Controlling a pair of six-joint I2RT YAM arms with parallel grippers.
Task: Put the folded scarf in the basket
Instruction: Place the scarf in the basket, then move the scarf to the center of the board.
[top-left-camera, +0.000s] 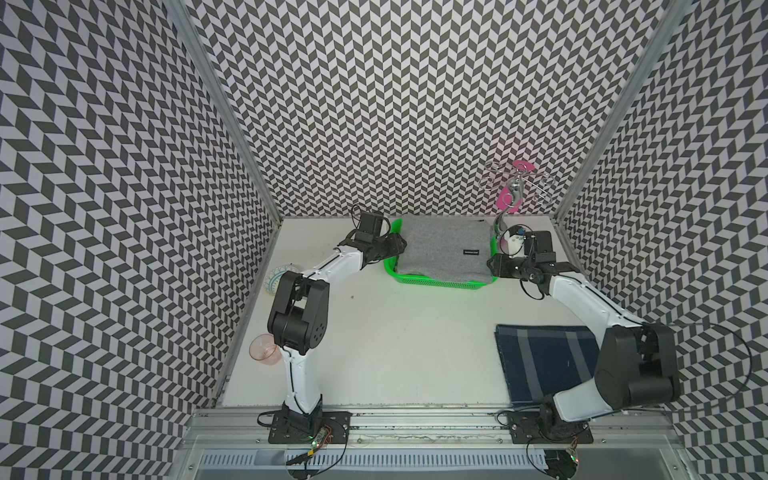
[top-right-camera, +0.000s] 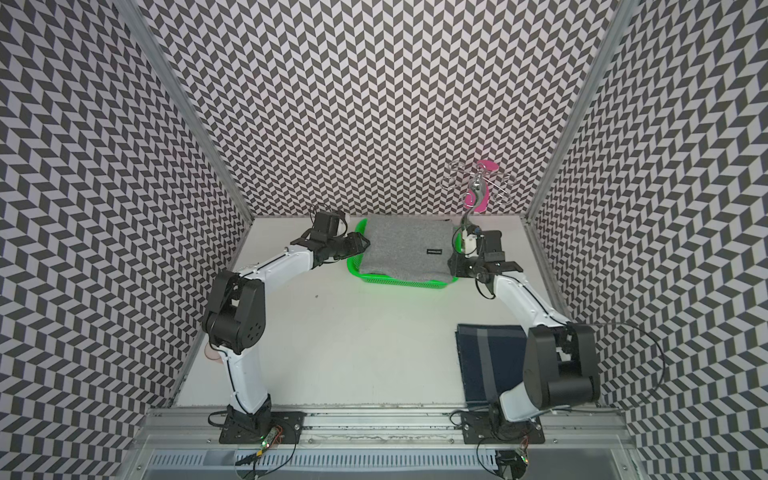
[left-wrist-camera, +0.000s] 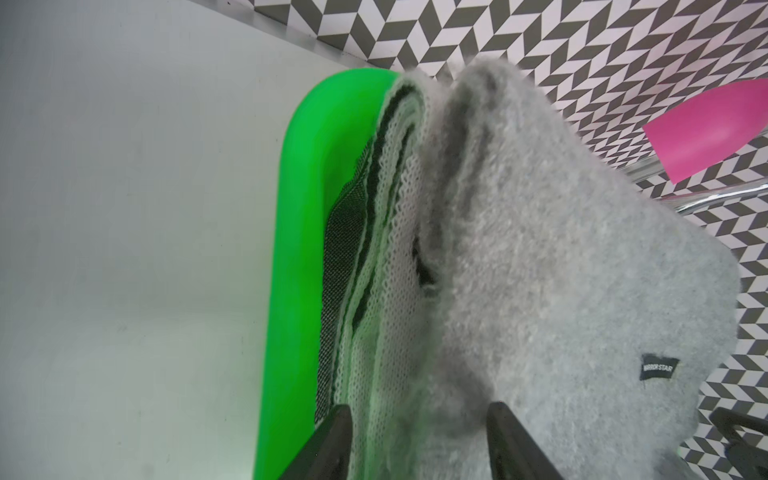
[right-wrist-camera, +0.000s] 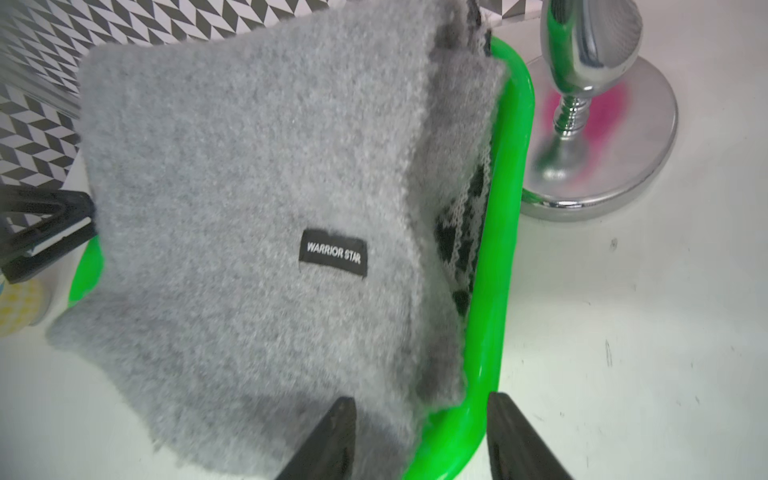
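The grey folded scarf (top-left-camera: 444, 249) (top-right-camera: 403, 249) with a small black label lies in the bright green basket (top-left-camera: 440, 283) (top-right-camera: 399, 281) at the far middle of the table; it fills the basket and hangs a little over the near rim. My left gripper (top-left-camera: 399, 245) (left-wrist-camera: 419, 415) is at the basket's left end, open, its fingers either side of the scarf's (left-wrist-camera: 561, 270) layered edge beside the basket wall (left-wrist-camera: 299, 249). My right gripper (top-left-camera: 494, 266) (right-wrist-camera: 419, 411) is at the right end, open, one finger over the scarf (right-wrist-camera: 249, 166) and one outside the rim (right-wrist-camera: 494, 270).
A chrome stand (top-left-camera: 517, 195) (right-wrist-camera: 598, 137) with pink pieces rises just right of the basket, close to my right gripper. A dark blue striped cloth (top-left-camera: 540, 365) lies front right under the right arm. A pink cup (top-left-camera: 262, 349) and a patterned dish (top-left-camera: 276, 278) sit by the left wall.
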